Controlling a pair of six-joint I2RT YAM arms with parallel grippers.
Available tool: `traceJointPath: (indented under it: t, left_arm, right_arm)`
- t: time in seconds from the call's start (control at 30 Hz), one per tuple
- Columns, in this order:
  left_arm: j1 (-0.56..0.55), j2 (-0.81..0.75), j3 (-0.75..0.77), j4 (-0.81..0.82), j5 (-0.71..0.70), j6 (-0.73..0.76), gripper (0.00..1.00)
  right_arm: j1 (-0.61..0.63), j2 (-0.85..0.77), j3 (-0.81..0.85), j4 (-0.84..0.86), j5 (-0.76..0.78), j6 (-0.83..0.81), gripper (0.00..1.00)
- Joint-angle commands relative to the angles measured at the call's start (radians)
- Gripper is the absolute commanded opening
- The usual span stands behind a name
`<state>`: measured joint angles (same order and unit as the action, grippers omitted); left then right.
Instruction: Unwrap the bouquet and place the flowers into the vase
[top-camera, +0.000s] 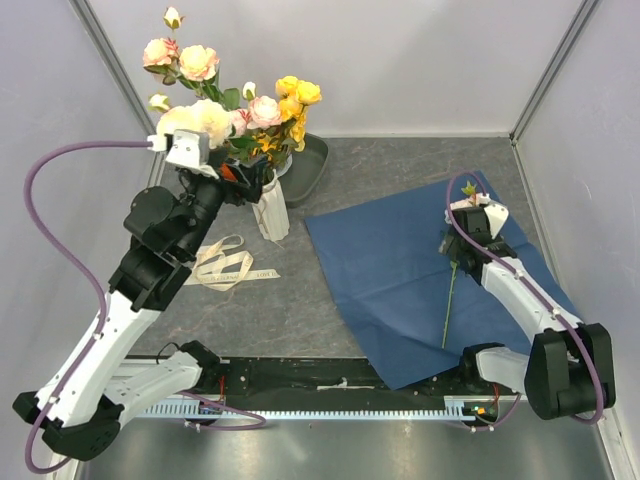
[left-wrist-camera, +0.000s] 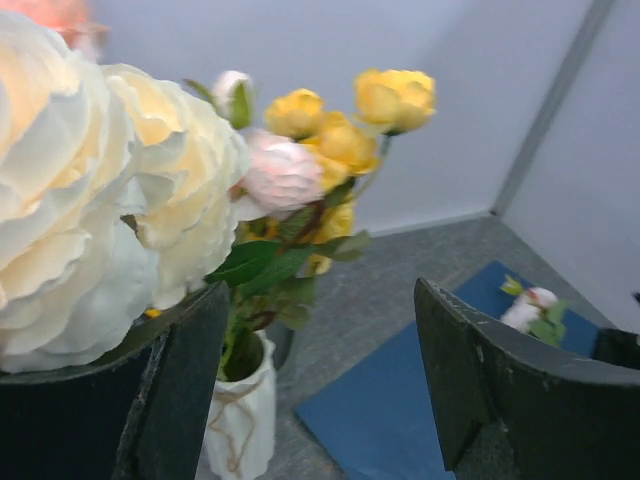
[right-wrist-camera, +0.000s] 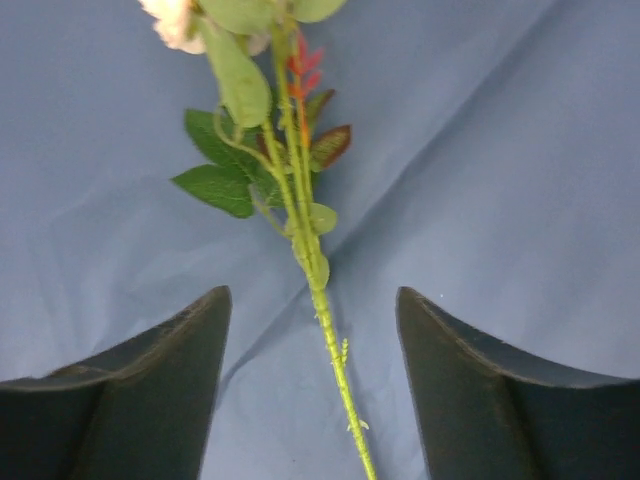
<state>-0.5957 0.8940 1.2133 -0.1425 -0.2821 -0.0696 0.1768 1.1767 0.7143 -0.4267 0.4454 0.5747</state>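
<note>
The white ribbed vase (top-camera: 270, 212) stands at the back left and holds several flowers (top-camera: 262, 112) with pink, cream and yellow blooms. My left gripper (top-camera: 238, 180) hovers beside the stems just above the vase rim. In the left wrist view it (left-wrist-camera: 318, 300) is open and empty, with a cream bloom (left-wrist-camera: 90, 190) against its left finger and the vase (left-wrist-camera: 240, 420) below. The bouquet's blue paper (top-camera: 400, 280) lies flat and unwrapped. One flower (top-camera: 447, 310) rests on it. My right gripper (right-wrist-camera: 312, 295) is open, its fingers on either side of that green stem (right-wrist-camera: 335, 350) without touching it.
A cream printed ribbon (top-camera: 225, 265) lies loose on the grey table left of the paper. A dark grey tray (top-camera: 312, 168) sits behind the vase. White walls close in the left, back and right sides.
</note>
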Motion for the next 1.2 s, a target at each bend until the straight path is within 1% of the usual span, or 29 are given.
traceJointPath:
  t: [0.0,0.03,0.07,0.13,0.23,0.3,0.33,0.37,0.5,0.53,0.67,0.83,0.97,1.0,1.03,1.1,1.13,1.17]
  left_arm:
    - [0.002,0.081,0.024,0.021,0.353,-0.079,0.8]
    - [0.002,0.1,0.031,0.017,0.406,-0.09,0.79]
    - [0.002,0.124,0.038,0.015,0.497,-0.098,0.78]
    - [0.002,0.147,0.051,0.018,0.602,-0.13,0.77]
    - [0.0,0.171,0.054,0.038,0.69,-0.163,0.76]
    - [0.0,0.177,0.051,0.05,0.712,-0.171,0.75]
    - [0.0,0.178,0.051,0.052,0.718,-0.176,0.75]
    - [0.0,0.181,0.049,0.053,0.719,-0.177,0.75]
    - [0.0,0.189,0.049,0.054,0.725,-0.18,0.75]
    - [-0.001,0.191,0.049,0.055,0.733,-0.183,0.75]
    - [-0.001,0.197,0.052,0.058,0.755,-0.193,0.75]
    - [-0.001,0.212,0.057,0.058,0.774,-0.199,0.75]
    - [-0.001,0.229,0.06,0.064,0.807,-0.21,0.75]
    - [-0.001,0.232,0.06,0.069,0.819,-0.213,0.75]
    - [-0.001,0.235,0.058,0.072,0.843,-0.217,0.75]
    - [-0.001,0.243,0.057,0.09,0.871,-0.228,0.73]
    - [-0.001,0.243,0.058,0.095,0.902,-0.234,0.71]
    - [-0.001,0.247,0.06,0.11,0.917,-0.24,0.69]
  right_arm:
    - [-0.039,0.026,-0.055,0.091,-0.011,0.019,0.65]
    - [-0.04,0.031,-0.067,0.095,-0.01,0.019,0.61]
    - [-0.04,0.035,-0.076,0.1,-0.011,0.019,0.58]
    - [-0.043,0.047,-0.104,0.112,-0.022,0.024,0.58]
    - [-0.059,0.057,-0.133,0.138,-0.082,0.039,0.57]
    - [-0.063,0.064,-0.144,0.157,-0.093,0.048,0.55]
    - [-0.063,0.067,-0.153,0.169,-0.109,0.048,0.5]
    - [-0.065,0.073,-0.157,0.175,-0.119,0.048,0.43]
    - [-0.068,0.096,-0.165,0.193,-0.142,0.042,0.25]
    - [-0.068,0.098,-0.161,0.195,-0.146,0.039,0.16]
    - [-0.065,0.103,-0.142,0.189,-0.152,0.025,0.01]
    - [-0.065,0.029,-0.087,0.148,-0.111,-0.01,0.0]
    - [-0.066,-0.107,-0.052,0.15,-0.138,-0.044,0.0]
    - [-0.065,-0.132,-0.043,0.16,-0.161,-0.056,0.0]
    - [-0.066,-0.158,-0.042,0.193,-0.234,-0.068,0.0]
    - [-0.063,-0.236,-0.044,0.233,-0.316,-0.09,0.0]
    - [-0.063,-0.259,-0.045,0.273,-0.411,-0.091,0.0]
    - [-0.063,-0.302,-0.045,0.298,-0.442,-0.093,0.0]
